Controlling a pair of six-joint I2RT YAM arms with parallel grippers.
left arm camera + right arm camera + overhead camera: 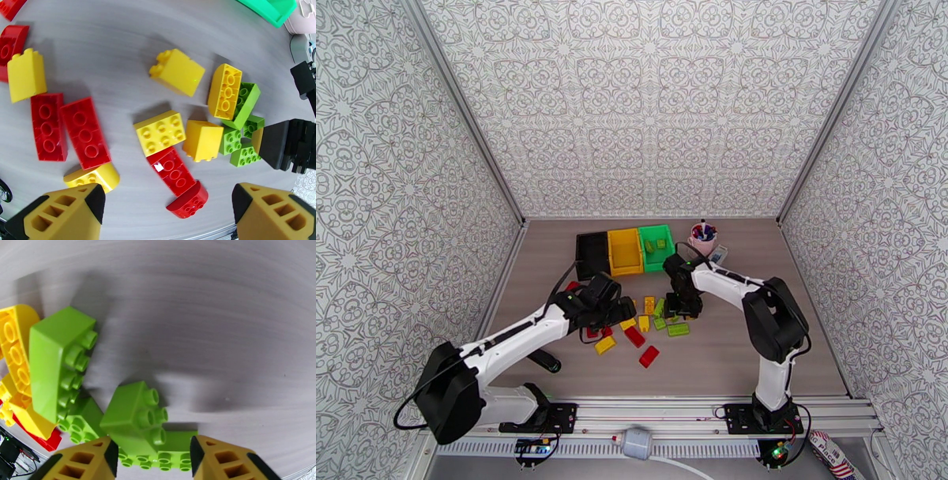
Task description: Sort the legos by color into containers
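Red, yellow and lime green legos lie scattered mid-table. The black bin [592, 254], yellow bin [625, 251] and green bin [656, 246] stand in a row at the back. My left gripper [168, 215] hovers open over the pile, with a rounded red brick [187, 202] lying between its fingertips. My right gripper [152, 456] is low over the green cluster. A tilted lime green 2x2 brick [132, 417] sits between its fingers: the left pad is against it, and a gap shows at the right pad. From above, the left gripper [620, 309] and right gripper [680, 310] flank the pile.
A pink cup [702, 237] with pens stands right of the green bin. More green bricks [59, 358] and a yellow one [15, 350] crowd the left of the right gripper. Bare table lies to its right. The right gripper's finger [282, 144] reaches into the left wrist view.
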